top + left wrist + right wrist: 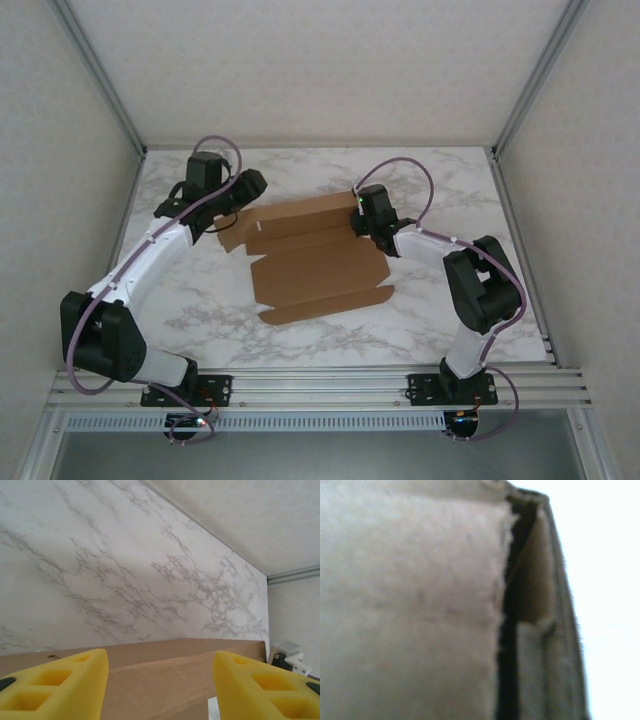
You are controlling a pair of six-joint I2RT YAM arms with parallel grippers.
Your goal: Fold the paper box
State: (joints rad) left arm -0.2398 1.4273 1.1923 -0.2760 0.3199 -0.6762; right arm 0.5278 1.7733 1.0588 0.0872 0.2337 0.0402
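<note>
The paper box [315, 265] is a flat brown die-cut sheet on the middle of the marble table, its far panel slightly raised. My left gripper [228, 218] is at the sheet's far left corner. In the left wrist view the left gripper [160, 682] is open, its yellow fingers [75, 680] standing apart over a cardboard flap [150, 652] that runs across the gap. My right gripper [358, 222] sits on the right end of the far panel. In the right wrist view blurred cardboard [410, 605] lies right against the lens, hiding the fingers.
The marble table [450, 190] is walled by white panels and aluminium posts on three sides. A metal rail [320, 385] carrying both arm bases runs along the near edge. Part of the right arm [290, 655] shows beyond the flap in the left wrist view.
</note>
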